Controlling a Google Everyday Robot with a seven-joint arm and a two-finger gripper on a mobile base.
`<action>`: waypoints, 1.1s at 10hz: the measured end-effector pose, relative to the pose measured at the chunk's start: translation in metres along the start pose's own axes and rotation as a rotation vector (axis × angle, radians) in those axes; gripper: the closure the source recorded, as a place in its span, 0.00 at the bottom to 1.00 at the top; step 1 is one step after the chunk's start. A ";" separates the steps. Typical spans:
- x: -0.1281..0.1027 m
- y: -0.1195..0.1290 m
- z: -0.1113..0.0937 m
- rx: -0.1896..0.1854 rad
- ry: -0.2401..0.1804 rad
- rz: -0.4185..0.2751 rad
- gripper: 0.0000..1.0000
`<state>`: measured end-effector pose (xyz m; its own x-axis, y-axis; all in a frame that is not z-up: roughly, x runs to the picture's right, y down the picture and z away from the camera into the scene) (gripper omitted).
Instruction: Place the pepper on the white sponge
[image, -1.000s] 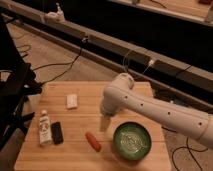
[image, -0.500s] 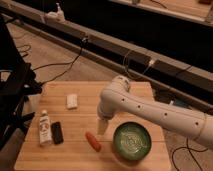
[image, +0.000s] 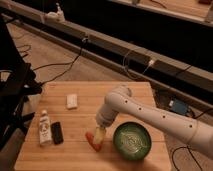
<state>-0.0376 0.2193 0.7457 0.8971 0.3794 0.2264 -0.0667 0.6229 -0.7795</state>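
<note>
Gripper (image: 99, 133) low over the table, tip down at pepper (image: 92, 142), touching it or just above; whether it is parted or clamped cannot be told from this view. Pepper lies flat on wooden table (image: 125, 90), at 6 o'clock of the board near the front edge, partly hidden by the gripper tip. Green bowl (image: 132, 141) just beside it at 3 o'clock. White sponge (image: 72, 101) at 10 o'clock of pepper, well apart, nothing on it. White labelled tube (image: 44, 129) and small black block (image: 57, 133) at 9 o'clock, side by side. Arm (image: 150, 117) reaches in from 4 o'clock.

Judgement: step in hand is the pick; pepper not yet lifted. Next move calls for a firm hold across the narrow body, a straight lift clear of the bowl rim, a carry toward 10 o'clock, and a low release centred on the sponge, since the tapered pepper may roll off
</note>
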 end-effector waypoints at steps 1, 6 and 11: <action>0.004 0.001 0.010 -0.030 -0.013 0.016 0.20; 0.016 -0.003 0.051 -0.063 -0.021 0.051 0.20; 0.010 0.011 0.083 -0.060 -0.019 0.081 0.38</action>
<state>-0.0655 0.2867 0.7875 0.8811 0.4406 0.1717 -0.1121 0.5473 -0.8294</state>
